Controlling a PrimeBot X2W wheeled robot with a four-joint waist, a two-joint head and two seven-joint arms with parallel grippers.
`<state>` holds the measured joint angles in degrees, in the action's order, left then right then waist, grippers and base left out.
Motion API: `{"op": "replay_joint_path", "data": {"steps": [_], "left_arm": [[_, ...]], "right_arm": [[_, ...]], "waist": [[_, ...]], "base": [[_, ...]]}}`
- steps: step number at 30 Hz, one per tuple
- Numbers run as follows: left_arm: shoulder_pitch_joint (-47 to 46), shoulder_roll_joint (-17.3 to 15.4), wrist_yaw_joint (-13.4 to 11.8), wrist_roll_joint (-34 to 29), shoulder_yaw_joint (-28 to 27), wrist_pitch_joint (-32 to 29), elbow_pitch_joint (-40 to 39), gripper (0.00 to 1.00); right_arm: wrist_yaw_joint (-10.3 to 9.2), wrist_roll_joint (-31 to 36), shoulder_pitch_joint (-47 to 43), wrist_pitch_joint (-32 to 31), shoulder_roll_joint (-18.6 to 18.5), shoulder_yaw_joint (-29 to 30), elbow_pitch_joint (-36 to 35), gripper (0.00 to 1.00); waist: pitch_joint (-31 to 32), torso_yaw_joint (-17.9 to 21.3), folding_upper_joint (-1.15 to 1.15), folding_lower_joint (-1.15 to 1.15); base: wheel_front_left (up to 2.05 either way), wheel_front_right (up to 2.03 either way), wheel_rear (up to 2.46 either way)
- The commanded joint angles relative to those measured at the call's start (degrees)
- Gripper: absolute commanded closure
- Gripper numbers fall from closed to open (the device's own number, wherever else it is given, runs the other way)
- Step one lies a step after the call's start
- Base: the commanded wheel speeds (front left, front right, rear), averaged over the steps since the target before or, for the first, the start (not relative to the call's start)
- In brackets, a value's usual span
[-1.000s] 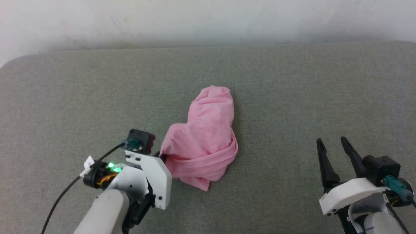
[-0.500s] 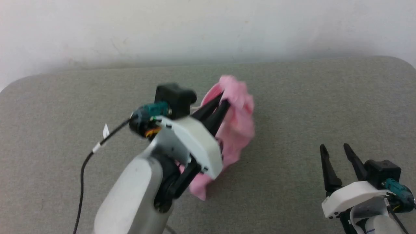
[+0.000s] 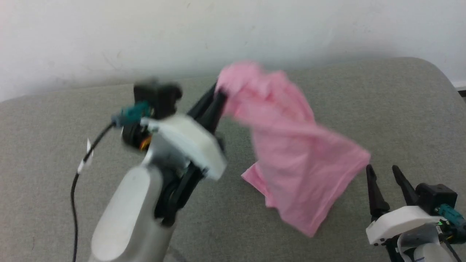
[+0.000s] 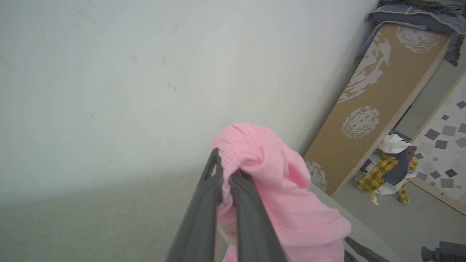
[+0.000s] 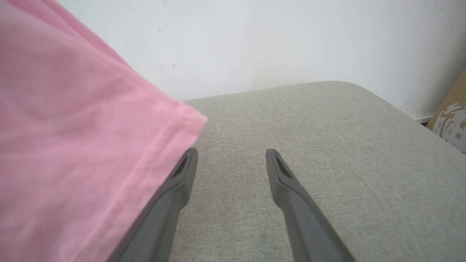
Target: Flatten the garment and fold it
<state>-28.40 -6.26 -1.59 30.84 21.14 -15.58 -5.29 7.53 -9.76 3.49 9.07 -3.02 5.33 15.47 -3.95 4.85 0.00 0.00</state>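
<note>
Garment [image 3: 291, 153], pinched in left fingers [image 3: 208, 106], hangs blurred, perhaps touching spread right fingers [image 5: 181, 175]; patterned board [image 4: 375, 91] leans beyond.

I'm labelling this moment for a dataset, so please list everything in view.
garment: one, light pink, hanging spread from the left gripper over the surface, one hemmed corner close to the right gripper
padded surface: one, grey-green, under both arms
wall: one, white, behind the surface
patterned board: one, brown with pale swirls, leaning on the wall
clothes pile: one, yellow plaid and white, at the board's foot
left gripper: one, dark fingers, raised, shut on the garment
right gripper: one, dark fingers, low, open, holding nothing
</note>
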Motion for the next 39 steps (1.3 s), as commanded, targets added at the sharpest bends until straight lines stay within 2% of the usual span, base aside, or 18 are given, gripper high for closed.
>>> {"op": "replay_joint_path", "data": {"steps": [1,5,9,10,11,13,19,21,25,28,33,36,39], "left_arm": [[4.78,-2.06,-0.84,0.35,-1.07,0.08,2.86,1.0],[12.11,-6.75,-1.96,-0.64,-2.31,-0.24,11.69,1.0],[14.9,-8.07,-3.04,-0.97,-3.45,1.59,18.96,1.0],[15.01,-8.1,-3.38,-1.11,-3.71,2.3,20.47,0.97],[14.99,-7.97,-3.58,-1.13,-3.86,2.88,21.89,0.74],[14.68,-7.47,-3.83,-0.99,-4.12,4.0,24.37,0.0],[13.54,-6.33,-3.61,-1.87,-4.02,9.72,28.52,0.0],[13.5,-6.44,-3.22,-3.12,-3.83,14.09,27.96,0.0],[14.27,-8.26,-1.02,-8.27,-1.82,26.5,24.99,0.0],[15.63,-9.88,-2.85,-14.86,-0.09,30.14,21.8,0.0],[20.1,-10.0,-7.15,-24.7,1.0,30.55,10.58,0.0],[23.75,-9.23,-8.74,-27.27,1.97,30.56,8.11,0.0],[25.91,-7.69,-9.32,-27.01,2.01,30.57,7.8,0.0]], "right_arm": [[-0.04,-0.13,1.19,0.38,0.14,0.55,0.0,0.0],[-0.04,0.21,1.89,0.17,0.14,1.0,-0.05,0.0],[-0.04,0.46,2.38,-0.51,0.14,0.78,-0.01,0.0],[-0.04,0.52,2.39,-0.87,0.14,0.56,0.06,0.0],[-0.04,0.53,2.34,-1.28,0.14,0.4,0.14,0.0],[-0.04,0.81,2.22,-2.3,0.14,-0.07,0.37,0.0],[-0.04,2.05,1.67,-6.06,-0.07,-2.01,-0.07,0.0],[-0.04,1.78,1.49,-7.53,-0.99,-2.86,-0.74,0.0],[-0.04,-1.66,1.28,-12.24,-4.54,-7.09,-2.41,0.0],[-0.04,-7.43,1.9,-17.37,-8.06,-10.33,-3.6,0.0],[-0.04,-15.04,4.72,-26.66,-15.36,-15.09,-4.18,0.0],[-0.04,-18.73,7.3,-31.06,-18.62,-17.42,-3.51,0.0],[-0.04,-22.1,9.79,-33.88,-20.53,-19.23,-2.09,0.0]], "waist": [[-0.7,-0.88,0.0,0.0],[-1.88,-2.48,0.0,0.0],[-2.98,-4.31,0.0,0.0],[-3.16,-4.73,0.0,0.0],[-3.29,-5.22,0.0,0.0],[-3.36,-6.01,0.0,0.0],[-1.9,-8.48,0.0,0.0],[-0.99,-9.36,0.0,0.0],[0.49,-10.96,0.0,0.0],[1.09,-12.13,0.0,0.0],[0.72,-13.9,0.0,0.0],[0.15,-14.79,0.0,0.0],[-0.58,-15.74,0.0,0.0]], "base": [[0.0,0.0,0.0],[0.0,0.0,0.0],[0.0,0.0,0.0],[0.0,0.0,0.0],[0.0,0.0,0.0],[0.0,0.0,0.0],[0.0,0.0,0.0],[0.0,0.0,0.0],[0.0,0.0,0.0],[0.0,0.0,0.0],[0.0,0.0,0.0],[0.0,0.0,0.0],[0.0,0.0,0.0]]}}
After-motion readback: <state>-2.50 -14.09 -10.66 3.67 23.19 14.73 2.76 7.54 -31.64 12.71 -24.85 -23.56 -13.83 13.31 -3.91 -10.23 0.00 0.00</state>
